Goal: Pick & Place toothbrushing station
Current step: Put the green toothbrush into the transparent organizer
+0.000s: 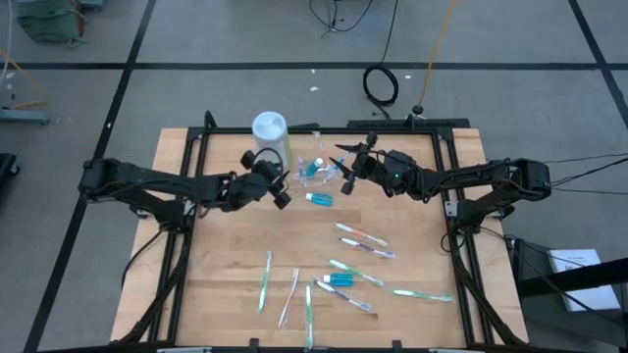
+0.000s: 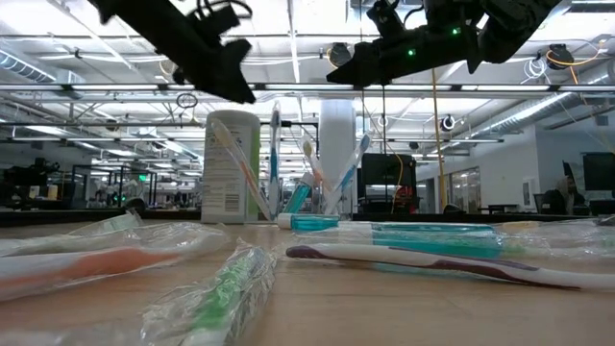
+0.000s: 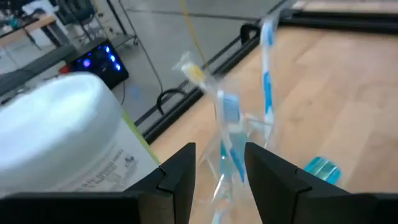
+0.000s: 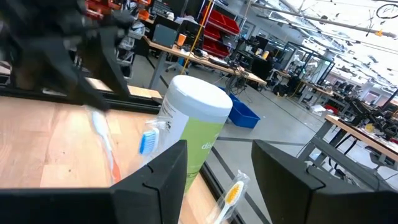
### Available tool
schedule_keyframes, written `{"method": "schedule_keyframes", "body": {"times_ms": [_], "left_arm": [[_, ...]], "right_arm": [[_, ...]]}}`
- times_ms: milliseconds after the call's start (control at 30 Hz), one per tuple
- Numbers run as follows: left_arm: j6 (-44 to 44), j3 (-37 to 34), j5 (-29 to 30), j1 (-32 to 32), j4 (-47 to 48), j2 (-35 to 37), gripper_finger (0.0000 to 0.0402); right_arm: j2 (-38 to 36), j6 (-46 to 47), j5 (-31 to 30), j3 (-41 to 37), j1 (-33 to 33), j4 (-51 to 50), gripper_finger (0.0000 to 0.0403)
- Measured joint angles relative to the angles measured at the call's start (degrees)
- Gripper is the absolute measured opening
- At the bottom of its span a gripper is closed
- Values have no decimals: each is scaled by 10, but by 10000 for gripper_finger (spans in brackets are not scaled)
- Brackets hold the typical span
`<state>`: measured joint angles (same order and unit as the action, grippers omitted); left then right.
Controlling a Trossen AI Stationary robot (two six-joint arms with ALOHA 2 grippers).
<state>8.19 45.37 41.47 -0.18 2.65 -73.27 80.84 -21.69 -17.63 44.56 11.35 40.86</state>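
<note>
- Spanning most of the high view: wooden table [image 1: 226,294] inside a black frame, grey floor around it.
- Left arm comes in from the left side; left gripper [image 1: 279,183] hangs above the table just beside the white canister, near the clear holder. Jaws parted, nothing between them; the left wrist view shows open air between the fingers [image 3: 180,177].
- Right arm comes in from the right side; right gripper [image 1: 350,165] sits above the table on the holder's other side, fingers [image 4: 155,180] spread, nothing gripped.
- White canister [image 1: 270,132] with a green label stands upright at the far edge of the table, next to the holder.
- Clear plastic holder [image 1: 314,169] stands between the two grippers. Several brushes lean in it, heads up; low view shows them tilted, blue and orange bristles.
- One small bottle of blue liquid lies flat just in front of the holder; a second bottle [image 1: 340,279] lies among the loose brushes, nearer the front edge.
- Loose toothbrushes, wrapped in clear film, are scattered flat across the near half of the table: a pair right of centre [image 1: 365,240], one green near the right edge [image 1: 424,293], three at front left [image 1: 266,281], plus a purple one [image 1: 348,299] near the second bottle.
- Black cable coil [image 1: 381,85] lies on the floor beyond the table.
</note>
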Motion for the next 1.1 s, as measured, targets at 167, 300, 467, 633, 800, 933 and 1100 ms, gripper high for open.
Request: {"method": "schedule_keyframes", "body": {"times_ms": [167, 300, 467, 633, 800, 933, 1100], "left_arm": [[54, 0, -66, -40, 82, 62, 145], [179, 0, -177, -74, 141, 85, 145], [252, 0, -276, -130, 198, 77, 145], [328, 0, -285, -184, 242, 53, 145], [458, 0, -284, -220, 264, 19, 145], [537, 0, -290, -242, 263, -25, 145], [594, 0, -296, -251, 263, -84, 145]], "right_arm": [[0, 0, 0, 0, 0, 0, 171], [0, 0, 0, 0, 0, 0, 171], [0, 0, 0, 0, 0, -3, 171], [0, 0, 0, 0, 0, -6, 171], [0, 0, 0, 0, 0, -7, 171], [0, 0, 0, 0, 0, -8, 171], [0, 0, 0, 0, 0, -9, 171]]}}
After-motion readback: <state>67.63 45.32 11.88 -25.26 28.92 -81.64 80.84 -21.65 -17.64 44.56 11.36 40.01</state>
